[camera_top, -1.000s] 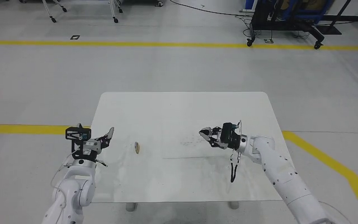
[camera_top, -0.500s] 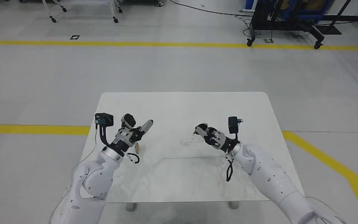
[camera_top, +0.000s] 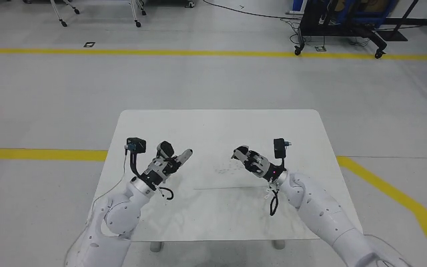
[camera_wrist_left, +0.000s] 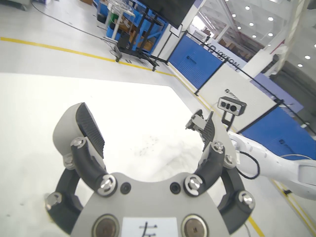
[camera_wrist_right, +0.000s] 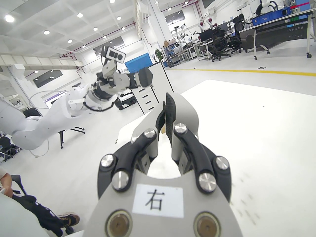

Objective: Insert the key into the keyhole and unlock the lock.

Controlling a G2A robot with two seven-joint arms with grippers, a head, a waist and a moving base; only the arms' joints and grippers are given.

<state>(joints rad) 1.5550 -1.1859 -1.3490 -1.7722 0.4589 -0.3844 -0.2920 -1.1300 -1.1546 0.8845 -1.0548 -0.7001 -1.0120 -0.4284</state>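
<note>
Top view: white table (camera_top: 220, 127) on grey floor (camera_top: 200, 80) with yellow lines (camera_top: 167, 52).

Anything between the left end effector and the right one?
Nothing visible. The left end effector, open, and the right end effector, shut, face each other above the table with open space between.

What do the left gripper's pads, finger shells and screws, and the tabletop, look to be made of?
Left gripper pads: matte black, finely ribbed, probably rubber or soft plastic. Finger shells: smooth light grey with a dull sheen, so painted metal or moulded plastic; can't tell which. Screws: bright bare metal, likely steel. Table: smooth white top with faint scuffs, probably laminate.
</note>
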